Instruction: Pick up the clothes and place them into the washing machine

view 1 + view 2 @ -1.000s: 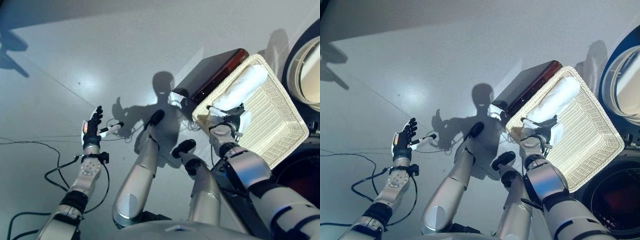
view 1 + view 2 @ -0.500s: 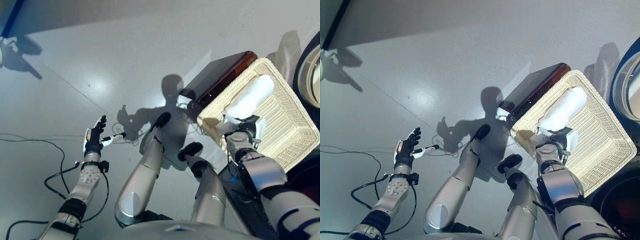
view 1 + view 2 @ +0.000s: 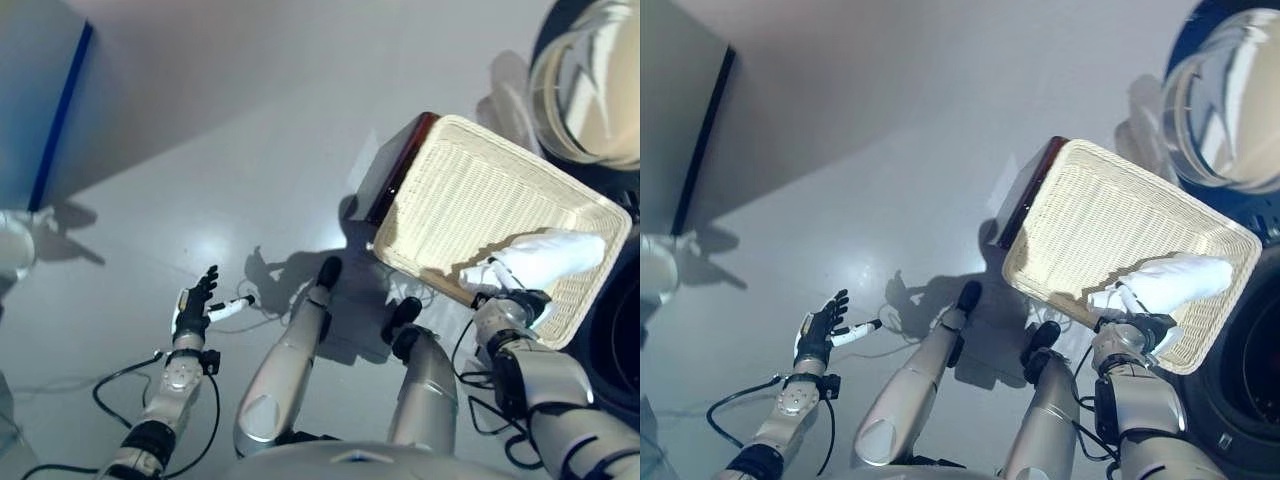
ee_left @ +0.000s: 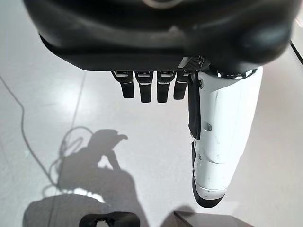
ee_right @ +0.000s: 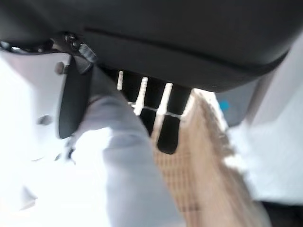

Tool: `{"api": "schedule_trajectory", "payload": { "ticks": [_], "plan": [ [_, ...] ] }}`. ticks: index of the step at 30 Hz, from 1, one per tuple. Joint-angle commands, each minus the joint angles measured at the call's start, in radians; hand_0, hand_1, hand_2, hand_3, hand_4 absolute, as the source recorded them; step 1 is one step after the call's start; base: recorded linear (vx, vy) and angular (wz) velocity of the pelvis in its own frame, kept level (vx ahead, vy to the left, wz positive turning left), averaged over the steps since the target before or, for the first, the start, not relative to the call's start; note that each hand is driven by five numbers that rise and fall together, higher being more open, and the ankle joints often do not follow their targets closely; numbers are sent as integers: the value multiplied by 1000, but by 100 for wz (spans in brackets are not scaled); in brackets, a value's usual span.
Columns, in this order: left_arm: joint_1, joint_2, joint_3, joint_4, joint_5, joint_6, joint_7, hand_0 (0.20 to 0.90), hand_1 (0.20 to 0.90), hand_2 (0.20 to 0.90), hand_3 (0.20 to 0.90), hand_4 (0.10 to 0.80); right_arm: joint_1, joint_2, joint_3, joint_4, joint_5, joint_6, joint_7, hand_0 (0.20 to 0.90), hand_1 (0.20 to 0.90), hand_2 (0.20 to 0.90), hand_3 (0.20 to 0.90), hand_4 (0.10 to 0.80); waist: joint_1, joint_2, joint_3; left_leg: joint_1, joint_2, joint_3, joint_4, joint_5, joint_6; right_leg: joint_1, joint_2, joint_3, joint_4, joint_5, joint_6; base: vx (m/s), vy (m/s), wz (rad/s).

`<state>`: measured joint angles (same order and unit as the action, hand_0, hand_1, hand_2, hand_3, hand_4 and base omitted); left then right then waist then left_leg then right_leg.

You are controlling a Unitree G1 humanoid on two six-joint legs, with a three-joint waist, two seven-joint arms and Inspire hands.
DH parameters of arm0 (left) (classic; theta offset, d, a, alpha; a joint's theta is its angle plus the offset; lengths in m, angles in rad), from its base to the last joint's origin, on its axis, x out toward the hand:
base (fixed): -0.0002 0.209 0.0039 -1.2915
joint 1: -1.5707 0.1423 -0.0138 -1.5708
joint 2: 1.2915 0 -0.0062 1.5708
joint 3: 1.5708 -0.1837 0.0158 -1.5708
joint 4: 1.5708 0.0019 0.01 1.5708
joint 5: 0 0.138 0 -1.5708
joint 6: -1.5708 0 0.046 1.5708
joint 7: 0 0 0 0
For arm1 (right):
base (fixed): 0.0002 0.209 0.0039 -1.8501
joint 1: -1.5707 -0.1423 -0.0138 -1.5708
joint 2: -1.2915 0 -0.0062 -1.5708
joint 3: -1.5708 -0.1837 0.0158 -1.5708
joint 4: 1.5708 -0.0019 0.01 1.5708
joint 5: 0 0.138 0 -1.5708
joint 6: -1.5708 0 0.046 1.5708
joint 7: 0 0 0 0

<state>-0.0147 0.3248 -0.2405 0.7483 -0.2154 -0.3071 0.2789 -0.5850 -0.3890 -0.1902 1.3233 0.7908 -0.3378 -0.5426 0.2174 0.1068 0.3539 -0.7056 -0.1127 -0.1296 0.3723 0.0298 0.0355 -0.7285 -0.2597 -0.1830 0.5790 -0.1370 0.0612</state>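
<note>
A white cloth hangs over the near right corner of the cream wicker basket. My right hand is just below it, at the basket's rim. In the right wrist view the cloth runs between the thumb and the fingers, which pinch it. The washing machine's round door stands open at the upper right, and its dark drum shows at the right edge. My left hand is held open above the floor at the lower left, holding nothing.
The basket rests on a dark red-brown box. A blue-edged panel stands at the far left, with a white object below it at the view's edge. Grey floor spreads between the left hand and the basket.
The camera has swung, so the whole scene has shifted. The white cloth lay along the basket's side; now it is bunched over the near right corner at my right hand. The left hand stays open.
</note>
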Motion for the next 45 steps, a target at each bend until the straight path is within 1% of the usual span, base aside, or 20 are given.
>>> {"api": "schedule_trajectory", "payload": {
  "ticks": [1, 4, 8, 12, 15, 16, 17, 18, 20, 21, 22, 23, 24, 27, 28, 30, 35, 40, 42, 45],
  "plan": [
    [70, -27, -3, 70, -62, -80, 14, 900, 900, 900, 900, 800, 69, -24, -56, -146, 71, -211, -36, 200, 200, 200, 200, 300, -40, 37, -33, -47, -21, 15, 2, -37, -28, 67, 45, 20, -143, 32, -29, 7, 48, -40],
    [76, -48, -39, 80, -99, -101, 9, 900, 900, 900, 900, 800, 105, 8, -80, -317, 10, -264, -109, 200, 200, 200, 200, 300, -62, 53, -34, -40, -16, 25, 4, -42, -28, 66, 51, 36, -146, 33, -29, 6, 14, -50],
    [72, -58, -85, 90, -114, -111, 14, 900, 900, 900, 900, 800, 76, -39, -97, -392, -77, -273, -204, 200, 200, 200, 200, 300, -86, 76, -39, -35, -18, 35, -10, -46, -31, 56, 56, 51, -150, 34, -31, 7, -4, -16],
    [66, -67, -105, 93, -130, -117, 26, 900, 900, 900, 900, 800, 27, -84, -119, -422, -127, -271, -285, 200, 200, 200, 200, 300, -93, 98, -48, -31, -15, 42, -35, -39, -34, 44, 64, 68, -154, 36, -33, 13, 5, -10],
    [62, -59, -123, 83, -132, -118, 31, 900, 900, 900, 900, 800, -31, -162, -112, -436, -174, -244, -320, 200, 200, 200, 200, 300, -94, 117, -46, -33, -16, 54, -32, -42, -35, 32, 67, 87, -142, 31, -37, -38, 23, -15],
    [64, -58, -128, 78, -129, -121, 33, 900, 900, 900, 900, 800, -61, -196, -106, -423, -183, -233, -329, 200, 200, 200, 200, 300, -94, 130, -35, -45, -13, 68, -30, -17, -32, 16, 66, 83, -137, 54, -44, -6, 26, -14],
    [68, -49, -130, 74, -129, -122, 36, 900, 900, 900, 900, 800, -93, -230, -97, -409, -187, -225, -333, 200, 200, 200, 200, 300, -93, 133, -44, -36, -18, 64, -27, -45, -35, 20, 70, 100, -131, 28, -39, -109, 38, -18],
    [69, -50, -131, 69, -127, -122, 40, 900, 900, 900, 900, 800, -136, -257, -76, -383, -187, -219, -335, 200, 200, 200, 200, 300, -91, 143, -33, -49, -12, 81, -26, -19, -30, 4, 73, 97, -131, 56, -45, -6, 8, -16],
    [69, -44, -132, 67, -129, -121, 46, 900, 900, 900, 900, 800, -215, -299, -43, -344, -180, -212, -341, 200, 200, 200, 200, 300, -89, 150, -23, -57, -7, 97, -6, -29, -27, -12, 83, 112, -113, 52, -46, -69, 1, -22],
    [69, -42, -134, 70, -130, -120, 49, 900, 900, 900, 900, 800, -245, -316, -35, -334, -177, -210, -346, 200, 200, 200, 200, 300, -91, 152, -21, -59, -3, 102, 2, -34, -26, -18, 89, 116, -104, 48, -47, 95, -23, -25],
    [64, -42, -136, 71, -131, -120, 52, 900, 900, 900, 900, 800, -269, -323, -25, -328, -179, -212, -355, 200, 200, 200, 200, 300, -93, 150, -21, -55, -4, 97, 23, -70, -28, -20, 95, 133, -84, 16, -44, -2, -34, -22],
    [61, -40, -137, 73, -133, -118, 55, 900, 900, 900, 900, 800, -296, -335, -18, -326, -178, -214, -360, 200, 200, 200, 200, 300, -98, 152, -9, -73, 4, 114, 42, -53, -23, -41, 99, 128, -69, 34, -52, 109, -38, -26],
    [61, -38, -140, 69, -133, -119, 56, 900, 900, 900, 900, 800, -323, -353, -7, -323, -184, -213, -371, 200, 200, 200, 200, 300, -99, 151, -13, -74, 2, 107, 64, -89, -25, -49, 107, 146, -44, 1, -50, 6, -42, -26],
    [56, -31, -147, 63, -133, -117, 64, 900, 900, 900, 900, 800, -426, -411, 47, -290, -192, -199, -388, 200, 200, 200, 200, 300, -103, 147, -1, -107, 12, 113, 123, -115, -18, -93, 125, 168, 17, -25, -57, 30, -48, -22],
    [53, -35, -146, 63, -133, -116, 65, 900, 900, 900, 900, 800, -437, -414, 55, -284, -192, -198, -389, 200, 200, 200, 200, 300, -104, 148, 1, -112, 12, 116, 134, -125, -18, -100, 125, 171, 29, -36, -57, -8, -67, -25],
    [50, -27, -158, 44, -134, -117, 74, 900, 900, 900, 900, 800, -513, -448, 86, -291, -217, -199, -436, 200, 200, 200, 200, 300, -109, 153, 15, -145, 12, 109, 174, -136, -10, -150, 140, 192, 90, -57, -72, -24, -78, -28],
    [52, -34, -169, 20, -142, -118, 91, 900, 900, 900, 900, 800, -559, -495, 101, -383, -332, -174, -562, 200, 200, 200, 200, 300, -117, 175, 13, -185, 17, 113, 222, -158, -9, -213, 149, 211, 163, -94, -84, -8, -37, -6],
    [67, -36, -165, -9, -136, -122, 118, 900, 900, 900, 900, 800, -564, -540, 86, -508, -480, -108, -685, 200, 200, 200, 200, 300, -126, 194, 13, -208, 29, 130, 242, -173, -3, -261, 167, 232, 216, -115, -96, 19, -12, -11],
    [70, -35, -164, -13, -132, -126, 127, 900, 900, 900, 900, 800, -567, -558, 77, -543, -508, -94, -706, 200, 200, 200, 200, 300, -127, 198, 9, -206, 30, 135, 237, -174, -4, -268, 166, 236, 217, -116, -96, 21, -10, -12],
    [75, -26, -166, -33, -124, -135, 134, 900, 900, 900, 900, 800, -614, -619, 117, -550, -543, -62, -721, 200, 200, 200, 200, 300, -127, 207, 1, -198, 32, 145, 214, -169, -11, -276, 164, 245, 211, -114, -94, 23, 0, -12]
  ]
}}
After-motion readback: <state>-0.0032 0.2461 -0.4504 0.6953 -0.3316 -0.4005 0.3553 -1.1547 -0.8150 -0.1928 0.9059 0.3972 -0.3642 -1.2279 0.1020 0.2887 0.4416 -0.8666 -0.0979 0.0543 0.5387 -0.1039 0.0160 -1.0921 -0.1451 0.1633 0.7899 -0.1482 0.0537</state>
